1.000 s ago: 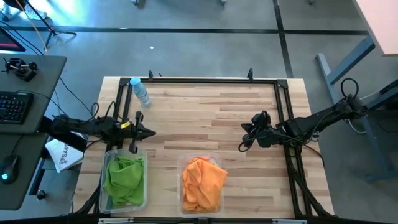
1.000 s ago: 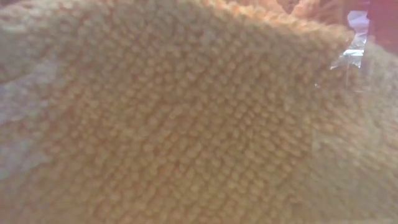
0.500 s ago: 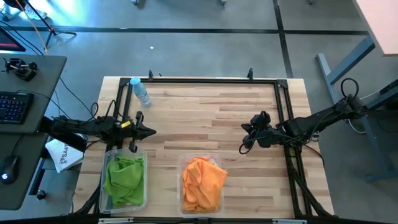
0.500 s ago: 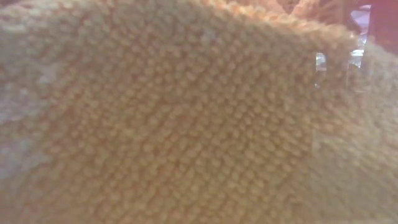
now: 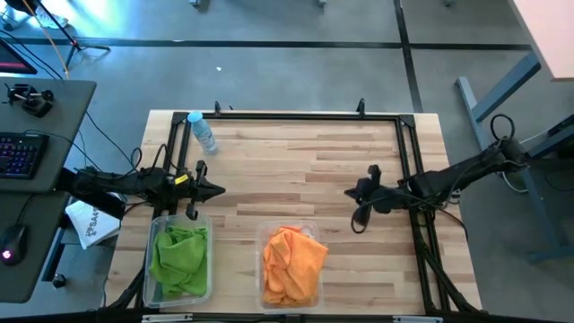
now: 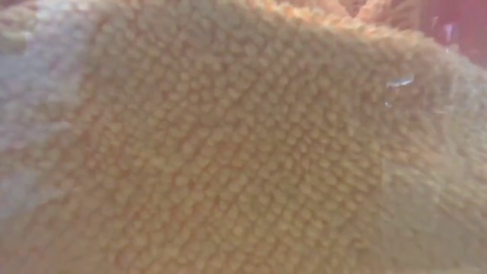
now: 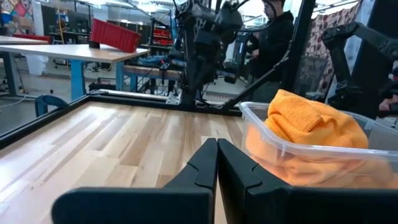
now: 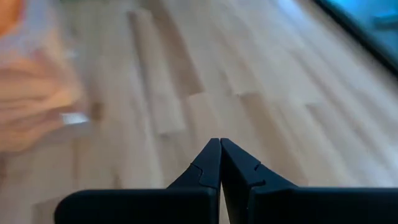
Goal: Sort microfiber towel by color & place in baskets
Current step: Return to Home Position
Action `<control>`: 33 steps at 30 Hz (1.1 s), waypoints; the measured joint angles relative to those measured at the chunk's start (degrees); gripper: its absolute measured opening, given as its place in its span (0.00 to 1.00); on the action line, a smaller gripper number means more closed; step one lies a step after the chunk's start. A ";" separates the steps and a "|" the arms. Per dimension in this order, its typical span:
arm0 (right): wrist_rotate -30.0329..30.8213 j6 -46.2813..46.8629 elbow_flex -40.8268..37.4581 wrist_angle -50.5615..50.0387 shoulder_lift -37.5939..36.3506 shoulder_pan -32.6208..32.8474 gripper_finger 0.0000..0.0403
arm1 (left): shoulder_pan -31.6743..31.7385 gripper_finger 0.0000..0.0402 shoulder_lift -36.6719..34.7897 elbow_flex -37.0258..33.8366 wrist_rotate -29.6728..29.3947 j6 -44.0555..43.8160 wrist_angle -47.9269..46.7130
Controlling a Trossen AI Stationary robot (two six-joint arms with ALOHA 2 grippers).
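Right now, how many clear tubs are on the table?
2. The left tub stands at the table's left edge, holding green towels; the right tub stands beside it, mid-table, holding orange towels. The high view shows no others.

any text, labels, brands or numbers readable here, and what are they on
"SA": the start of dark print on the white packet, far left of the high view; the rest is unreadable.
Water bottle label: too small to read.
Keyboard keys: too small to read.
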 joint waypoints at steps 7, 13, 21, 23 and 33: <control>-9.01 -6.35 -17.12 32.79 -3.57 -4.31 0.00 | 0.00 0.00 0.00 0.00 -0.02 0.01 0.00; -17.89 -10.92 -28.43 53.09 -7.84 -9.98 0.00 | 0.00 0.00 0.00 0.00 -0.02 0.02 0.01; -25.43 -12.64 -33.87 55.86 -17.04 -17.11 0.00 | 0.00 0.00 0.00 0.00 -0.05 0.03 0.04; -25.89 -13.61 -33.87 54.84 -19.91 -17.86 0.00 | 0.00 0.00 0.00 0.00 -0.05 0.03 0.02; -25.95 -12.49 -33.80 39.53 -37.84 -18.14 0.00 | 0.00 0.00 0.00 0.00 -0.04 0.03 0.02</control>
